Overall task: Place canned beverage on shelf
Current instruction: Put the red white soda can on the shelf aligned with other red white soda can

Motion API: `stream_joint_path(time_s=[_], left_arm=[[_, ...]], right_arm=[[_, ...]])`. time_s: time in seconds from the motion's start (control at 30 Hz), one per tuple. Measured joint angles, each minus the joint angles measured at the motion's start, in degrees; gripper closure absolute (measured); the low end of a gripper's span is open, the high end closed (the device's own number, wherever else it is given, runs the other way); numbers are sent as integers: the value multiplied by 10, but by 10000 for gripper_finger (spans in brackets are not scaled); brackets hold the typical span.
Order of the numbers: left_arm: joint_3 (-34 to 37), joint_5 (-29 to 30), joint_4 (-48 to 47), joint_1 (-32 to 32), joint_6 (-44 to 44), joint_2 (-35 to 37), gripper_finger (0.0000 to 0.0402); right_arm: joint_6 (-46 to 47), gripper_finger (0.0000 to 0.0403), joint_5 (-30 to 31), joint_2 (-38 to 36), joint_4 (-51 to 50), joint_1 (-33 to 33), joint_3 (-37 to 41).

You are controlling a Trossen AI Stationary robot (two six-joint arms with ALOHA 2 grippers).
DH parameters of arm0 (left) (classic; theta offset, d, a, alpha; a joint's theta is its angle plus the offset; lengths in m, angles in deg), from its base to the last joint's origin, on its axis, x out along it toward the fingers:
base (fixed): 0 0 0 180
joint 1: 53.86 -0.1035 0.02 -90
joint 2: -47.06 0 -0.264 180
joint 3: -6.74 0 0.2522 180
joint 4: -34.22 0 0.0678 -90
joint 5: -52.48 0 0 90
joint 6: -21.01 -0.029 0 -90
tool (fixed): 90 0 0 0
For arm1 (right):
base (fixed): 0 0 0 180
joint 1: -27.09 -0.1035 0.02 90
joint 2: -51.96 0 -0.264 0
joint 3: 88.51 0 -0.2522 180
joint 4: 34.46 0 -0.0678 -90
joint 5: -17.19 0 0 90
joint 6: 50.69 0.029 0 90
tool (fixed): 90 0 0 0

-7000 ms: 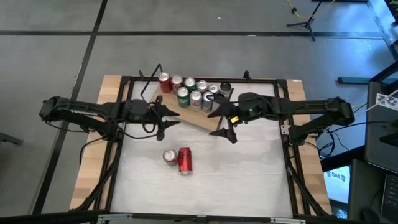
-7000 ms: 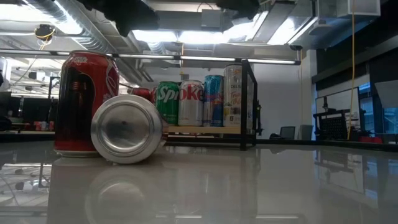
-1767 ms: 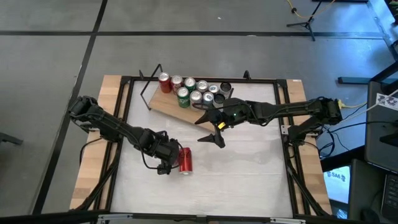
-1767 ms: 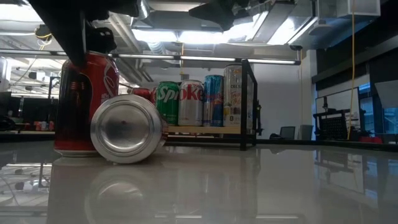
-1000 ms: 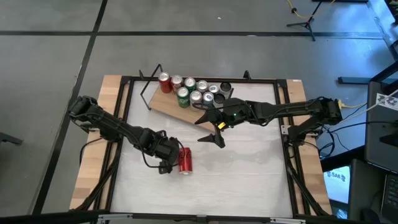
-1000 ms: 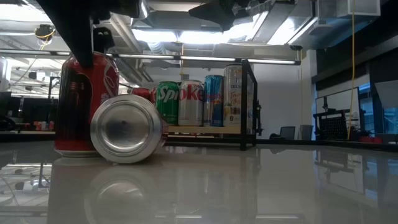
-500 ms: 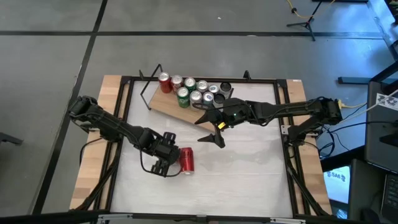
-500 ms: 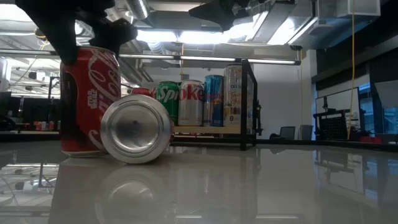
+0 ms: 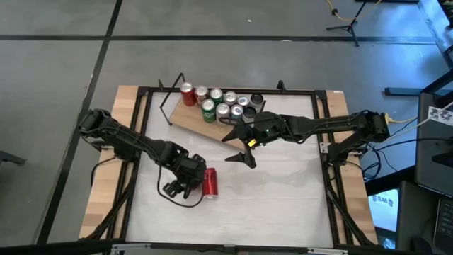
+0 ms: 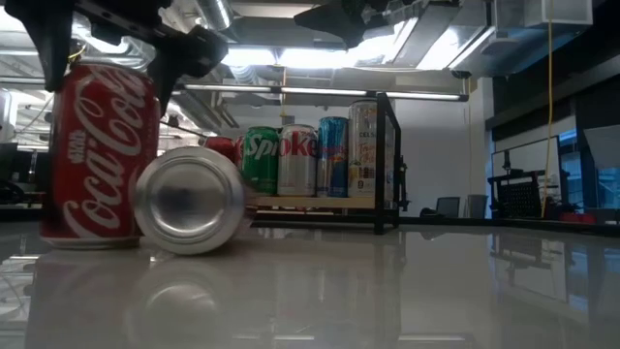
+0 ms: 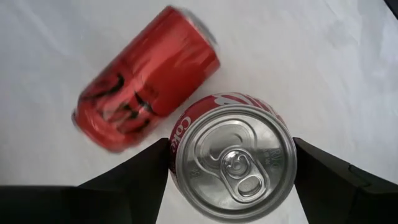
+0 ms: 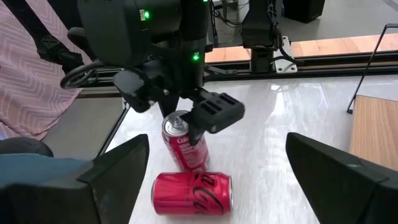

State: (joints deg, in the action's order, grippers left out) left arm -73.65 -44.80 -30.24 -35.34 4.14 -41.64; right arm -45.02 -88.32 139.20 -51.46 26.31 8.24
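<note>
- Left gripper [image 11: 231, 163]: fingers clamp the upright red can [image 11: 233, 162] by its sides; rigid, slick, thin-walled, so grip mid-body.
- Right gripper [image 9: 241, 146]: fingers wide, empty, near the shelf [image 9: 197, 122].

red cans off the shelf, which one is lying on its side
The red can farther from the left pincer, lying flat on the table. The Coca-Cola can beside it stands upright between that pincer's fingers.

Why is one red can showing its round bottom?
It is tipped over: the lying red can rests on its side beside the upright can.
</note>
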Motion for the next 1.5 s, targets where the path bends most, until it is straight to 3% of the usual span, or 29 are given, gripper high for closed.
stream_joint_path(time_s=[0.2,0.9,1.33,1.5], left_arm=[[0,-11,1,0,-65,0,126],[0,-8,4,0,-57,0,126],[1,8,4,0,-56,-1,14],[1,7,4,0,29,-1,5]], right_arm=[[0,31,0,0,0,0,0],[0,31,0,0,0,0,0],[0,31,0,0,0,0,0],[0,31,0,0,-1,0,0]])
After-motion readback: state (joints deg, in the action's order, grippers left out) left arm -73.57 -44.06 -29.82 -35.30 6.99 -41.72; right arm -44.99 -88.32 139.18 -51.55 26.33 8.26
